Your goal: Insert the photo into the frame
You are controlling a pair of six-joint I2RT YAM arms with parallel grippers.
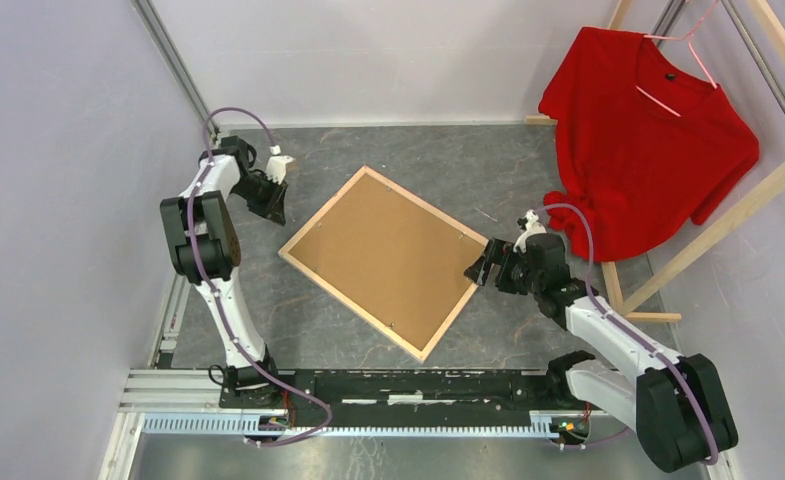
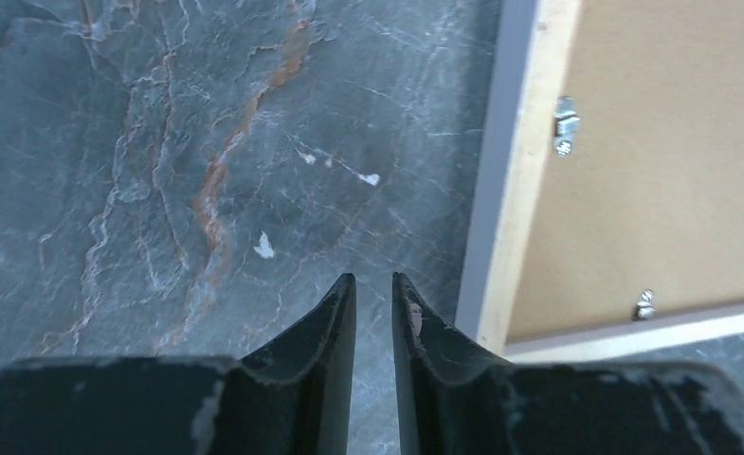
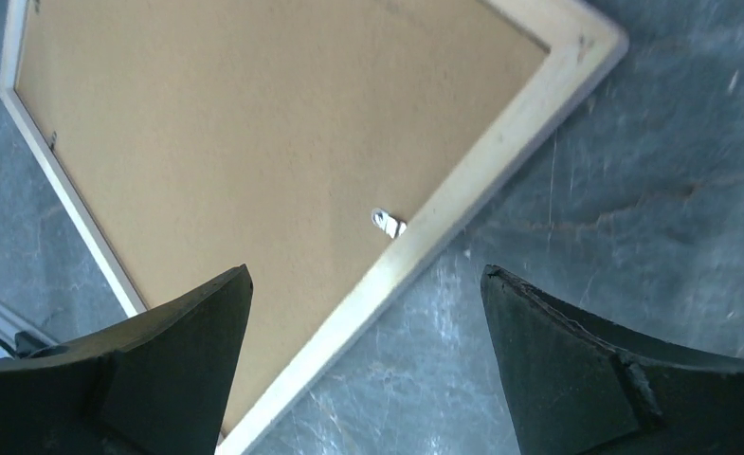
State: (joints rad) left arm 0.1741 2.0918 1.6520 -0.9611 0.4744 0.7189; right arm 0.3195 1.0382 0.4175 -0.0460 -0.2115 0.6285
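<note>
Right gripper (image 3: 366,284) gapes empty over the frame (image 3: 462,194); left gripper (image 2: 372,284) sits nearly closed, empty. A glancing push could skid the frame.

The left arm folds up at far left, the left gripper (image 1: 269,197) pointing down, jaws narrowed to a slit. The right arm stretches low toward centre, the right gripper (image 1: 481,268) spread wide, empty.

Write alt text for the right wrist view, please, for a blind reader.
The right pincer, wide open and empty, hangs over a rail of the frame, which lies back-up on the grey table, its brown backing board and a metal clip showing.
</note>
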